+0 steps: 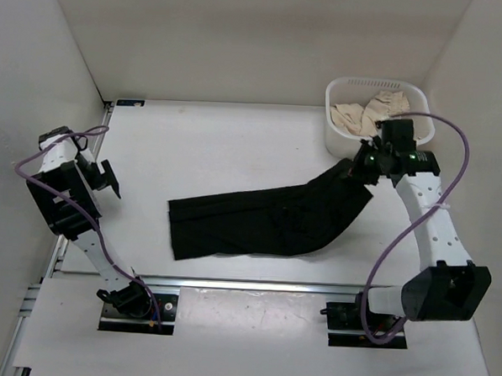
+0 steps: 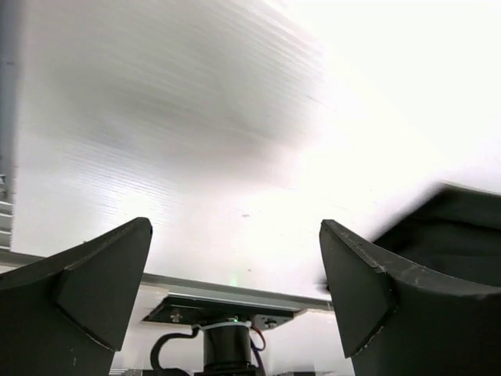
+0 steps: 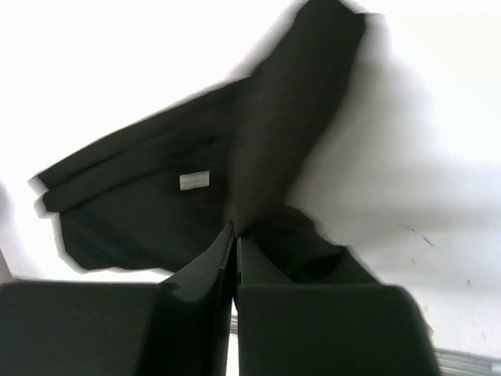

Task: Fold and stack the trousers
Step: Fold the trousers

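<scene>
The black trousers point(image 1: 266, 218) lie across the middle of the white table, their right end lifted up toward the back right. My right gripper point(image 1: 359, 170) is shut on that lifted end and holds it above the table. In the right wrist view the jaws are pressed together on the black fabric point(image 3: 266, 157), which hangs down from them; a small white label point(image 3: 194, 180) shows on it. My left gripper point(image 1: 108, 179) is open and empty above the table's left side, away from the trousers. In the left wrist view its fingers point(image 2: 356, 286) stand wide apart.
A white basket point(image 1: 334, 129) with beige cloth point(image 1: 369, 112) stands at the back right, just behind my right gripper. White walls enclose the table on the left, back and right. The metal rail point(image 1: 246, 283) and the arm bases run along the near edge.
</scene>
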